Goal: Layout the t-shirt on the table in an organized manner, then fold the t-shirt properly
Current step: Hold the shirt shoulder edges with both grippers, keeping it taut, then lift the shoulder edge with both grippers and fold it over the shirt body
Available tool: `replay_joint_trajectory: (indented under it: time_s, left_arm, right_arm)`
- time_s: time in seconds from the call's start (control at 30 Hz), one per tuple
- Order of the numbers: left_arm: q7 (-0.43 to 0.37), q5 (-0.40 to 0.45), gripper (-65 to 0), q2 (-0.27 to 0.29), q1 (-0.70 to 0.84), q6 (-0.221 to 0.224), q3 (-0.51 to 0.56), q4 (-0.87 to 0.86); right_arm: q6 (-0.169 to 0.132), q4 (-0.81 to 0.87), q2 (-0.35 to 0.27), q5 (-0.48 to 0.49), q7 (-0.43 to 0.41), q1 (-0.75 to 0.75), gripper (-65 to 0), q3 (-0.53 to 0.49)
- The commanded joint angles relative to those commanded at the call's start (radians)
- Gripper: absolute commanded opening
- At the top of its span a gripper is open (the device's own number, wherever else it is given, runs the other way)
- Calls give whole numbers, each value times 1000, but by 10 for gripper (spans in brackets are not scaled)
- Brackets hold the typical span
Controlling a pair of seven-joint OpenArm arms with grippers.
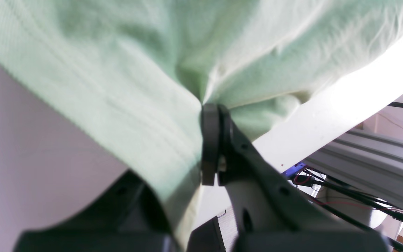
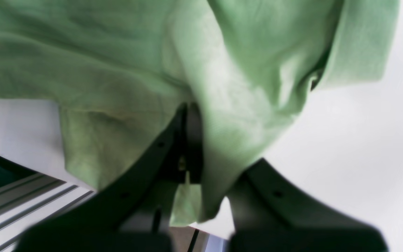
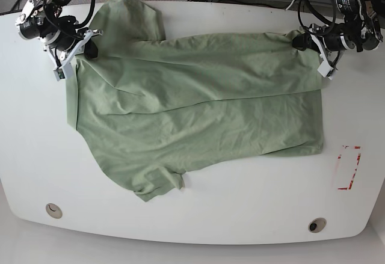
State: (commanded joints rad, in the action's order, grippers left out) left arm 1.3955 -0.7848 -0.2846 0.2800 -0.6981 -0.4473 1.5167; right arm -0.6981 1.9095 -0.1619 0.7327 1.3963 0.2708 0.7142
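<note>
The glossy white table (image 3: 198,216) fills the base view, with two round grommet holes (image 3: 53,210) near its front edge and a red rectangular marking (image 3: 348,168) toward one end; cables trail off the far edge. The t-shirt (image 3: 192,107) lies across the middle of it, spread open between the two arms, its neck end at the right claw and its hem end at the left claw.

The right claw (image 3: 90,49) is clamped on a fold of green fabric near the shoulder, and its wrist view shows cloth pinched between the closed fingers (image 2: 191,140). The left claw (image 3: 301,41) is likewise closed on the far hem corner, the fabric bunched tightly at its tips (image 1: 210,115).

As a judgement, the laying-out step is well advanced but unfinished. The body is mostly flat, yet creases run across it, the far edge between the claws looks rolled over, and the sleeve nearest the front edge is curled. The sleeve beyond the right claw lies flat. No fold has been made; smoothing and all folding remain.
</note>
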Motion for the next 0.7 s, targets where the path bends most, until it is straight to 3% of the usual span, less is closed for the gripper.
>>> replay_joint_trajectory:
  time_s: [0.13,0.5,0.7]
  left_arm:
    - [1,0,-650,0,0,0,0,8]
    - [1,0,-650,0,35,0,3,258]
    - [1,0,-650,-5,34,0,0,353]
  right_arm:
    - [0,2,0,0,0,8,-650,3]
    - [0,9,0,3,0,26,-650,3]
    - [0,26,-6,127,0,31,-650,6]
